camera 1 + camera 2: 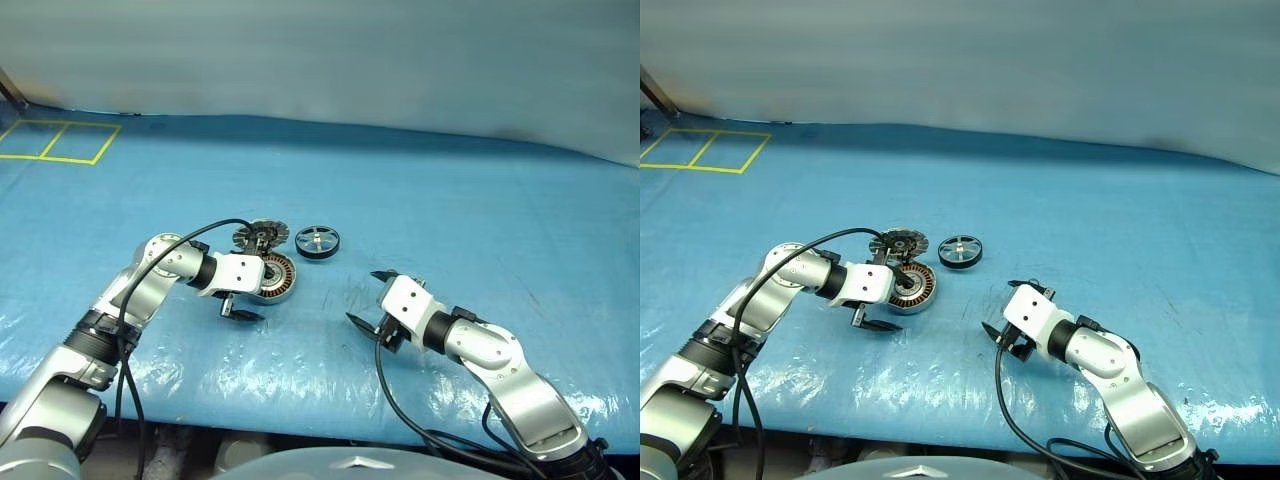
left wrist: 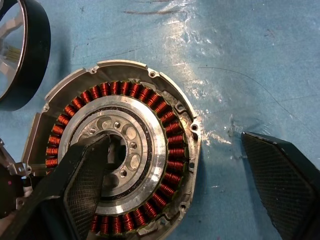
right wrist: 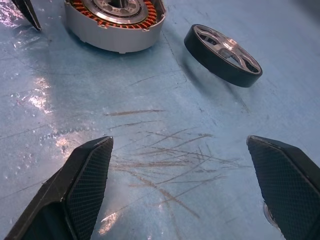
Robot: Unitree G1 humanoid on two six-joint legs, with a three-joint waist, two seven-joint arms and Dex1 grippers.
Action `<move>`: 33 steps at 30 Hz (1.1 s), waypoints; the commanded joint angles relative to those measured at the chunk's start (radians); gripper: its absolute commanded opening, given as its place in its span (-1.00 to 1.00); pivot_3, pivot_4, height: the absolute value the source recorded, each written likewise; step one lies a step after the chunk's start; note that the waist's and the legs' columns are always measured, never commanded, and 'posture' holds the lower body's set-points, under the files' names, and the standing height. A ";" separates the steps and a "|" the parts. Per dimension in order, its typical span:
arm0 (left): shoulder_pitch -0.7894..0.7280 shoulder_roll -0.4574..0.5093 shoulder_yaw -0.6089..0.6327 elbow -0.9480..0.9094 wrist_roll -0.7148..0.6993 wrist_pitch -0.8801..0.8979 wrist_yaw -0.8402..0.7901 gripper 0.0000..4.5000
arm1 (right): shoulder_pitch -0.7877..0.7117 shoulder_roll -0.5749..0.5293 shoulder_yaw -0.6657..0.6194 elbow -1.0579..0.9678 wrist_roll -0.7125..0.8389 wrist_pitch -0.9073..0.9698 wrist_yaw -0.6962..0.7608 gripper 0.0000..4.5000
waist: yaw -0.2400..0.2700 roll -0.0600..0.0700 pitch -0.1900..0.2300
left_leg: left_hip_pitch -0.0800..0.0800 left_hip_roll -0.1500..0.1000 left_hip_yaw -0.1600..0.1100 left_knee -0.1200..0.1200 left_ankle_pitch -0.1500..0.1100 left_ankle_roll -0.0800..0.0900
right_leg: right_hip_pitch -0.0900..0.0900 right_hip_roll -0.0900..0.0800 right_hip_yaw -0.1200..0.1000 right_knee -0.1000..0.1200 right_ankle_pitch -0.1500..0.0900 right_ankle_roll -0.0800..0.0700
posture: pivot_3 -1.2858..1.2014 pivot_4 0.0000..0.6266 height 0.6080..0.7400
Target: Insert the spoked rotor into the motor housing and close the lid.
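Observation:
The motor housing (image 1: 275, 277) lies on the blue sheet, its copper-brown windings (image 2: 172, 135) ringing a silver centre. Its lid (image 1: 260, 237) stands swung up behind it, toothed face showing. The spoked rotor (image 1: 317, 242), a black ring with silver spokes, lies flat just right of the lid and apart from the housing (image 3: 115, 22). My left gripper (image 2: 175, 140) is open and straddles the housing's near rim: one finger (image 2: 85, 175) hangs over the silver centre, the other (image 2: 280, 175) over the sheet beside it. My right gripper (image 1: 360, 296) hovers open and empty over the sheet right of the housing, with the rotor (image 3: 222, 55) ahead of it.
A blue plastic sheet (image 1: 450, 220) covers the whole table. Yellow tape squares (image 1: 60, 141) mark its far left corner. The table's front edge (image 1: 300, 425) runs close below both arms. A black cable (image 1: 205, 230) loops over my left forearm. The sheet is scuffed (image 3: 165, 160) under my right gripper.

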 commanded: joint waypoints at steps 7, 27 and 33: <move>0.001 -0.011 -0.045 0.060 0.073 -0.044 0.009 0.34 | 0.005 0.004 -0.004 -0.024 -0.024 -0.012 -0.011 1.00 | -0.003 0.000 0.000 | 0.001 0.000 0.000 -0.001 0.001 0.001 | 0.000 0.000 0.000 0.001 -0.001 -0.003 | 0.03 -0.52 1.00; 0.020 -0.036 -0.046 -0.080 -0.089 -0.268 -0.147 -0.09 | 0.032 -0.007 -0.072 -0.063 0.028 0.007 0.015 1.00 | -0.002 0.000 0.000 | -0.004 -0.001 0.000 -0.003 0.001 0.001 | -0.004 -0.001 0.000 -0.001 0.001 0.000 | 0.03 -0.52 1.00; -0.076 0.007 -0.150 0.033 0.087 -0.463 -0.198 -0.09 | 0.073 -0.028 -0.110 -0.072 0.039 0.013 0.018 1.00 | -0.001 0.000 0.000 | -0.004 -0.001 0.000 -0.003 0.001 0.001 | -0.004 -0.001 0.000 0.000 0.000 0.000 | 0.03 -0.52 1.00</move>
